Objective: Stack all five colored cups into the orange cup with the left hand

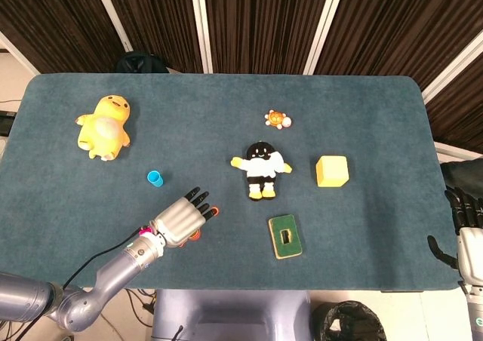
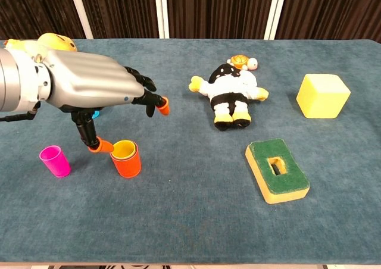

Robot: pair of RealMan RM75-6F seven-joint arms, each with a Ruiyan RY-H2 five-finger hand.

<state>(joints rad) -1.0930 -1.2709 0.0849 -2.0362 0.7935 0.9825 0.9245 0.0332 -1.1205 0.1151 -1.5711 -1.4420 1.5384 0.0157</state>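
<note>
The orange cup (image 2: 128, 165) stands near the table's front left, with a yellow cup (image 2: 123, 150) nested deep inside it. My left hand (image 2: 89, 90) hovers just above and left of this stack, fingers spread and holding nothing; its thumb tip sits beside the stack's rim. In the head view the left hand (image 1: 181, 219) hides most of the stack. A pink cup (image 2: 53, 160) stands upright to the left of the stack. A small blue cup (image 1: 155, 177) stands farther back. My right hand (image 1: 468, 224) hangs off the table's right edge, empty.
A penguin plush (image 1: 262, 168) lies mid-table, with a small turtle toy (image 1: 278, 119) behind it. A yellow cube (image 1: 332, 170) sits to the right and a green sponge (image 1: 285, 235) near the front. A yellow duck plush (image 1: 106, 126) lies at the back left.
</note>
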